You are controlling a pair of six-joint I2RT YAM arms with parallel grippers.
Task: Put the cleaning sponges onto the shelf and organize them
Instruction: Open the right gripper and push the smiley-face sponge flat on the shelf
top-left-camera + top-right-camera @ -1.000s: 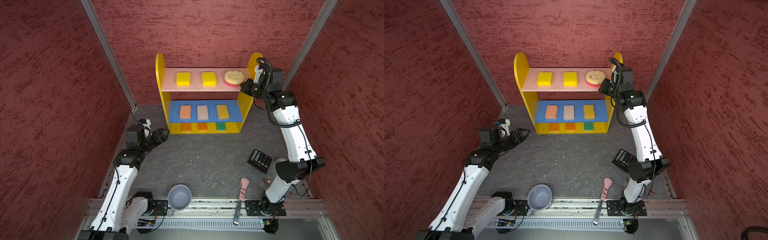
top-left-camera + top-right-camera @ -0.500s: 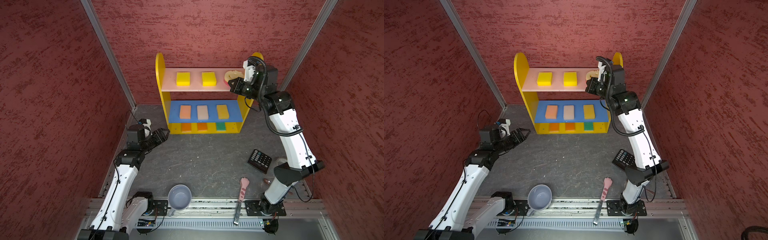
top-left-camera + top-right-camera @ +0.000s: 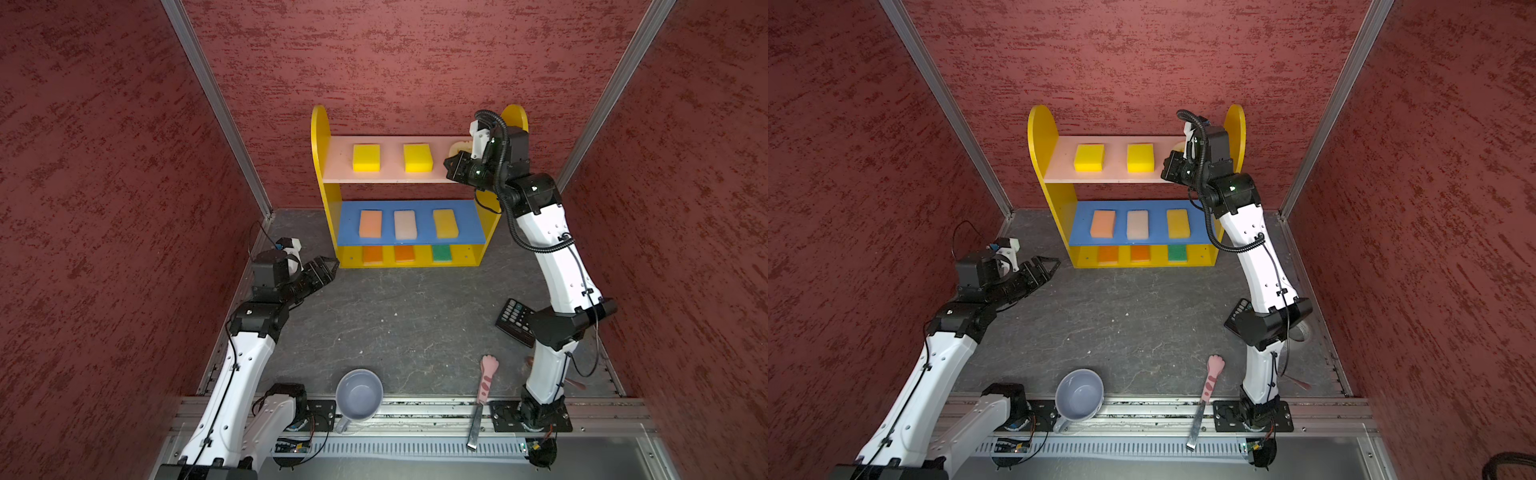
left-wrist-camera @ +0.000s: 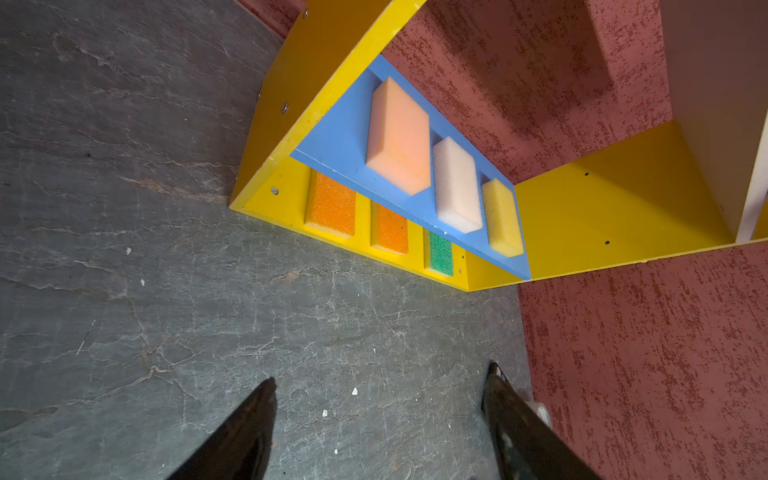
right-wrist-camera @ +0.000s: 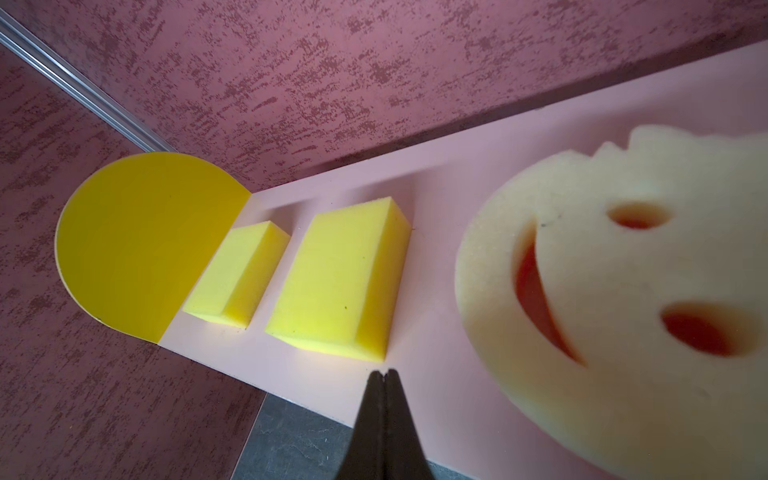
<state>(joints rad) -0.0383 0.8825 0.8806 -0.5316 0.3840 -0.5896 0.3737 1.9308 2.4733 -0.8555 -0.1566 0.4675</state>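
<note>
Hovering closed tight and empty at the top board's (image 5: 498, 158) front edge, the right pincer (image 5: 384, 376) has the round smiley sponge (image 5: 623, 291) just beside it, toward the right end of the shelf (image 3: 320, 137); the left pincer (image 4: 381, 374), spread wide and empty, sits well apart.

No legible text, label, brand or number in any view.

Calculator (image 3: 514, 321): keys visible in both top views, markings too small to read.

Only sign noted: a smiley face, two eyes and a mouth, cut into the round sponge (image 5: 602, 282) lying on the shelf (image 5: 436, 199), seen in the right wrist view.
</note>
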